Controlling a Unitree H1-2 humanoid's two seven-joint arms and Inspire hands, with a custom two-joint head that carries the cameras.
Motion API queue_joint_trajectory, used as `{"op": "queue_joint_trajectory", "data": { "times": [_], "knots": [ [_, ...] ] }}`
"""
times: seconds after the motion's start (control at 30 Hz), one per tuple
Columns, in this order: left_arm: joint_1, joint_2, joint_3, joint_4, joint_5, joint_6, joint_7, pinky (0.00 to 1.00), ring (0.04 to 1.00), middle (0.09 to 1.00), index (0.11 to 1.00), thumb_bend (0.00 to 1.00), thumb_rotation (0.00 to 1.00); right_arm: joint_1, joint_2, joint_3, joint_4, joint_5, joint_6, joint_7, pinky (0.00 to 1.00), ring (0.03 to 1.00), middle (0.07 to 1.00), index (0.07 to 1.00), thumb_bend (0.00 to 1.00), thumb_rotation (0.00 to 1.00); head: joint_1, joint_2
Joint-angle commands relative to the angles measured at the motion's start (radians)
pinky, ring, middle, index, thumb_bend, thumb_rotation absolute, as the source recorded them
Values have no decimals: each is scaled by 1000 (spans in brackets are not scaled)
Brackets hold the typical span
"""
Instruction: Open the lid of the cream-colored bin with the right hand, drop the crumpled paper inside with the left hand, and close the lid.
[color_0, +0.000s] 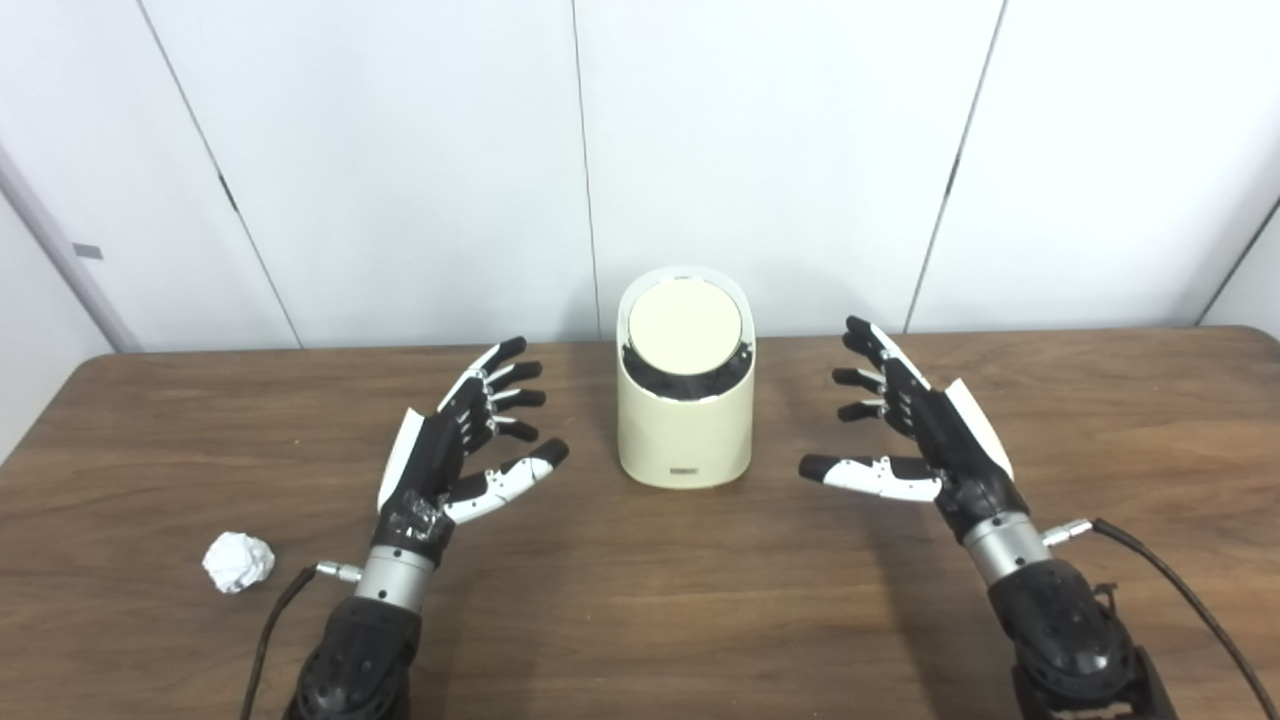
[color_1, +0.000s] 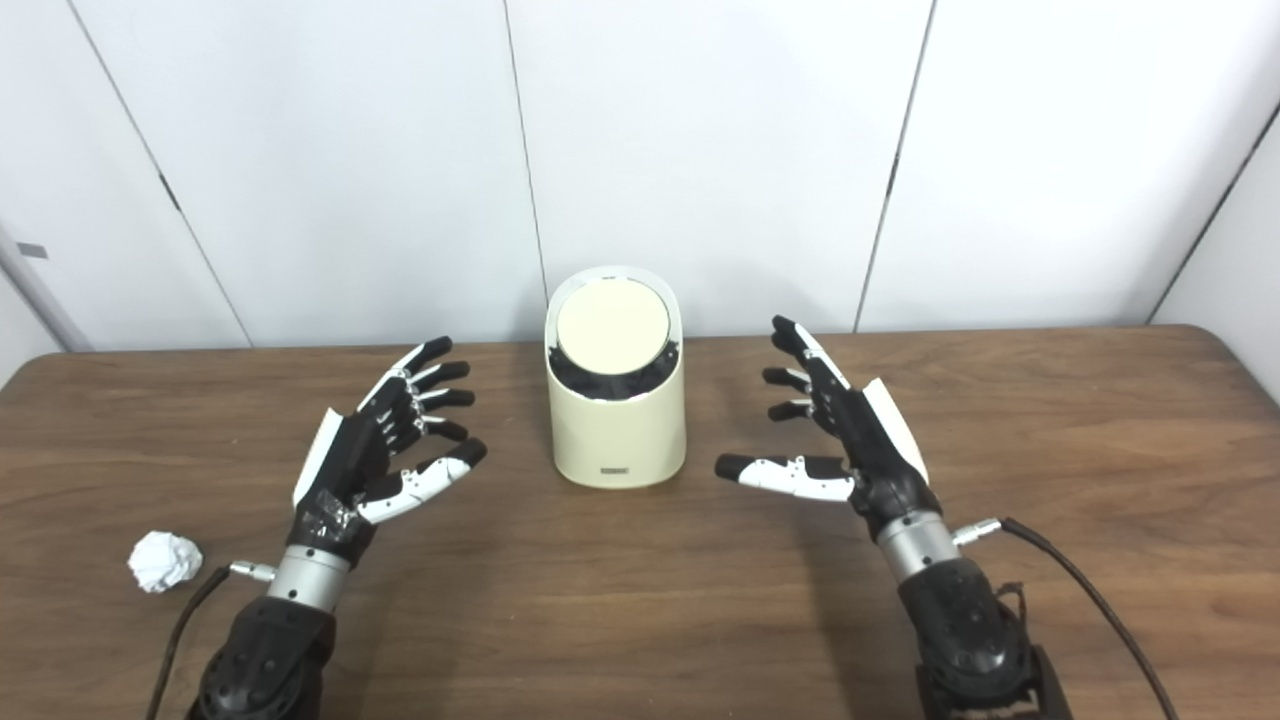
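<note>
On the table (color_0: 640, 620) you have one cream bin (color_0: 685, 410) at twelve o'clock with its lid (color_0: 685, 327) shut, and one paper ball (color_0: 238, 561) at eight. Both the left hand (color_0: 455, 450) and right hand (color_0: 915, 425) are spread and empty, flanking the bin without touching. Nothing looks started; next, bring your right hand to the lid.

black-and-white robot hand (color_0: 455, 445), silver wrist, black cable

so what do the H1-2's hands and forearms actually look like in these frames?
Both match: the left hand and right hand have black fingers with silver joints, white thumb segments with black tips, and a white panel on the back. Each has a silver metal wrist cuff, a black forearm, and a black cable plugged in at the wrist.
</note>
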Motion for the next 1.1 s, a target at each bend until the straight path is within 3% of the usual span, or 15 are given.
{"op": "queue_joint_trajectory", "data": {
  "times": [0.0, 0.23, 0.8, 0.9, 1.0, 1.07],
  "knots": [
    [-25, 10, 7, -3, -6, -46, 7, 608, 759, 830, 911, 662, 206, -57, 16, 1, -26, -36, -7, -49, 673, 824, 914, 926, 810, 383, -5, -7],
    [-22, 7, 6, 8, 4, -59, 13, 586, 738, 833, 906, 656, 190, -133, 50, 17, -55, -106, 127, -68, 721, 837, 908, 923, 834, 411, -4, -15],
    [-23, 4, 2, 8, 5, -47, 12, 590, 744, 842, 901, 653, 161, -339, 58, 89, 54, -135, 233, -52, 618, 832, 916, 913, 878, 409, -3, -7],
    [-23, 6, 0, 9, 11, -50, 14, 591, 745, 840, 904, 650, 158, -367, 61, 103, 77, -138, 251, -48, 662, 852, 923, 915, 876, 384, -1, -4],
    [-22, 6, 1, 7, 16, -46, 17, 597, 738, 835, 902, 662, 171, -392, 59, 124, 100, -159, 270, -48, 777, 904, 925, 920, 873, 384, 0, -3],
    [-21, 6, 3, 3, 9, -39, 13, 595, 740, 838, 903, 659, 167, -408, 58, 142, 115, -187, 289, -54, 744, 889, 920, 917, 899, 403, 0, -3]
  ]
}}
